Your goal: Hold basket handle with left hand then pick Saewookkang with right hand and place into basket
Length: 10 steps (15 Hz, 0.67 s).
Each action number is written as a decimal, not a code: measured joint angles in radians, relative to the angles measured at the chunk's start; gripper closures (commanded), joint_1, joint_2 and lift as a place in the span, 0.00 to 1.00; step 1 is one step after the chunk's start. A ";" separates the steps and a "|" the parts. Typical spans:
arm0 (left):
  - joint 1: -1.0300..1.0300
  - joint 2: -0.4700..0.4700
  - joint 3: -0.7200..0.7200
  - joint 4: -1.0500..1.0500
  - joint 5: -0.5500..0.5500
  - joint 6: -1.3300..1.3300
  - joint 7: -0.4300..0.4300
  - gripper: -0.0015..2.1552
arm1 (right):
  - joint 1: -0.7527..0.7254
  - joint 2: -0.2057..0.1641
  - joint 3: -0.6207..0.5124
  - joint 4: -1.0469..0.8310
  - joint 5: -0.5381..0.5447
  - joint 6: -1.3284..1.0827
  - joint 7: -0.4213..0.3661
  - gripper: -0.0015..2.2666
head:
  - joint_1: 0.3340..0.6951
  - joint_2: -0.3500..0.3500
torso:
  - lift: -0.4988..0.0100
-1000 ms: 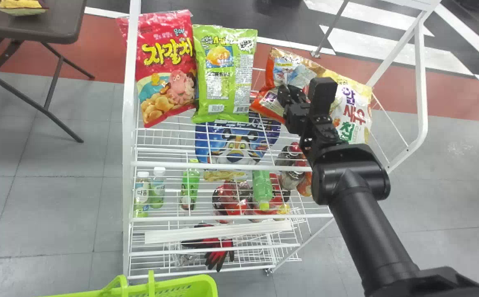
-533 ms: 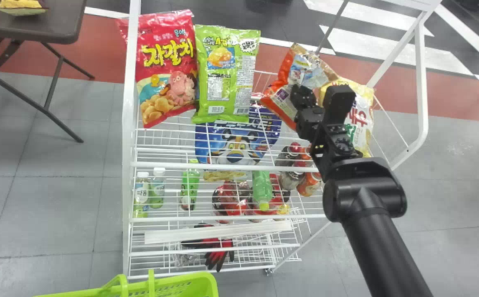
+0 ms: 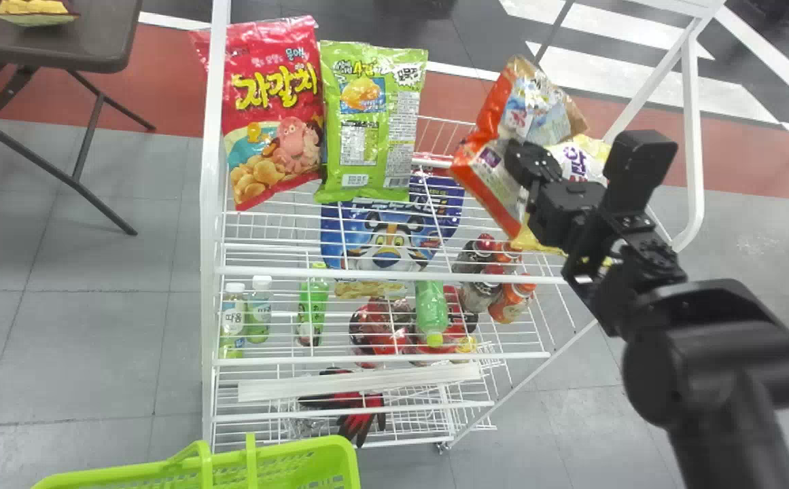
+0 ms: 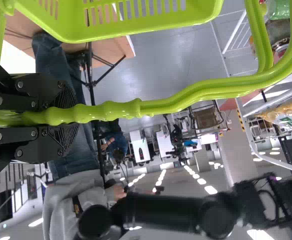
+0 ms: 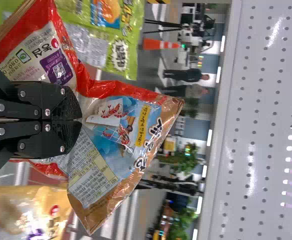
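OK, black right gripper (image 5: 80,120) closed, pinching orange-and-brown foil bag (image 5: 135,130) mid-body; lime-green plastic basket (image 3: 331,459) sits below-left of it.

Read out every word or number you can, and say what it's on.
"자갈치": red bag
"4": green bag
"따옴": white-capped bottle
"알": yellow bag
"농심", "080": orange bag in right gripper
Other print is too small, blurred or partly covered to read surely.

Yellow Korean lettering on red bag (image 3: 273,112), Korean print on Saewookkang (image 5: 123,127)
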 measured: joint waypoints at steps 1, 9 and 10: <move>-0.007 0.000 -0.003 -0.005 0.000 0.007 0.004 0.89 | 0.049 -0.003 -0.028 -0.086 -0.030 0.093 0.012 0.99 | 1.00 0.00 | 0.94; -0.036 -0.002 -0.012 -0.024 0.011 0.040 0.032 0.89 | 0.290 0.057 -0.063 -0.403 -0.157 0.534 0.103 0.99 | 1.00 0.00 | 0.94; -0.036 -0.002 -0.013 -0.026 0.011 0.040 0.033 0.89 | 0.304 0.061 -0.048 -0.413 -0.162 0.572 0.114 0.99 | 1.00 0.00 | 0.94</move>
